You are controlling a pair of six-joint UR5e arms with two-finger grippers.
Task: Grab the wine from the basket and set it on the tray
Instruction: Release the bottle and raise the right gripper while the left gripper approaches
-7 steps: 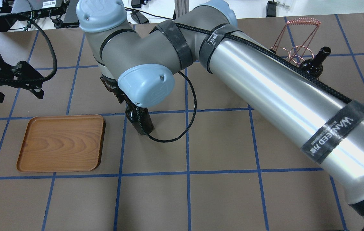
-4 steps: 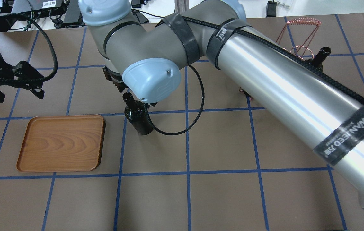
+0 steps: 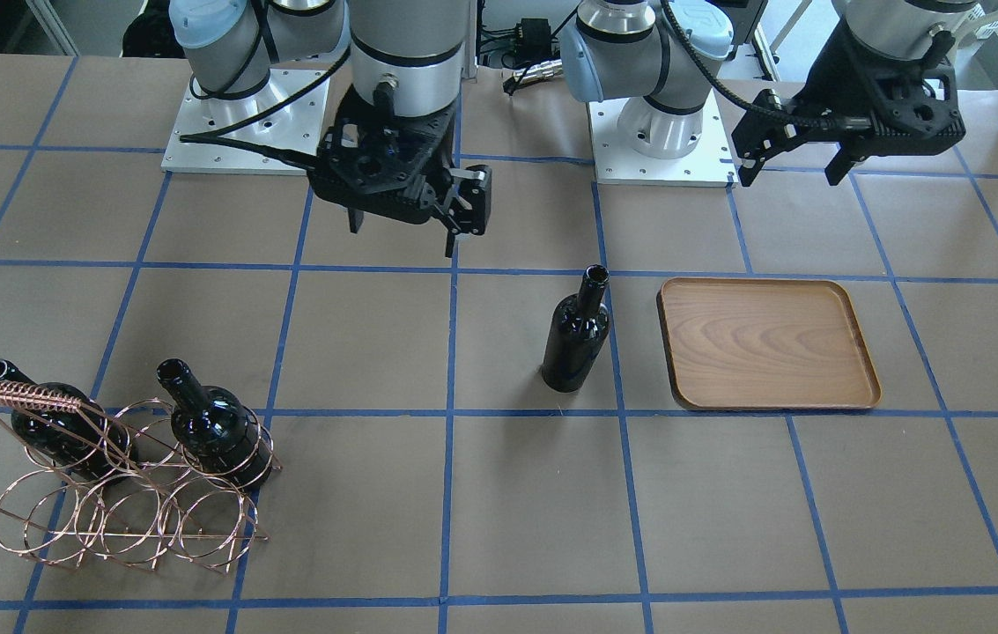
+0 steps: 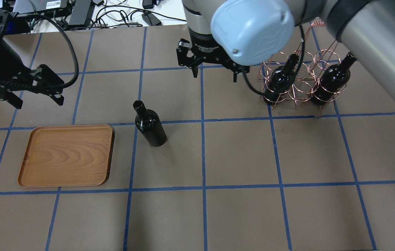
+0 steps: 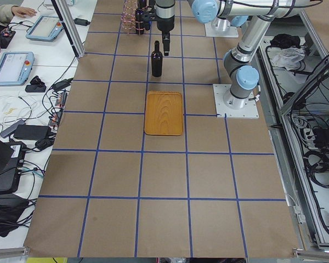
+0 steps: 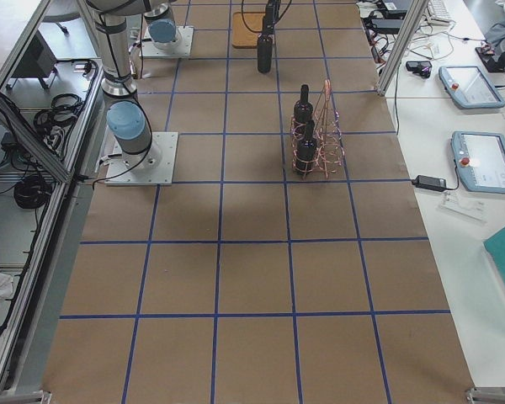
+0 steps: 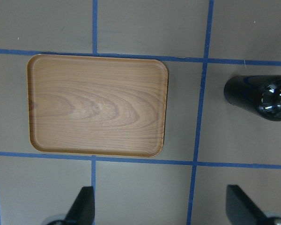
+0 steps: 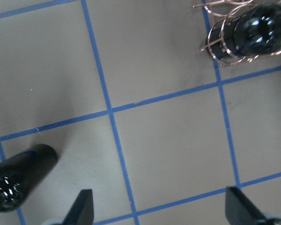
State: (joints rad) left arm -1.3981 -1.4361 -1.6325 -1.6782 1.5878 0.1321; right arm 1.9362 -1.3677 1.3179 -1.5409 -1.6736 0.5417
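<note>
I see the wine bottle point(image 4: 150, 123) well apart from my spread, empty right tool point(image 4: 214, 76), standing beside the tray point(image 4: 66, 155) on the table point(image 4: 239, 157), long axis apparently vertical, neck up.

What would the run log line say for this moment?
wine upright on table beside tray, not on it | two bottles in basket | right claw open, empty | left claw open, empty

Bright, even light from above fills every view, and shadows on the table point(image 4: 239, 157) are faint. The bottle point(image 4: 150, 123) carries small white glints. At upper centre of the overhead view the arm joint point(image 4: 251, 31) looks soft, perhaps out of focus.
</note>
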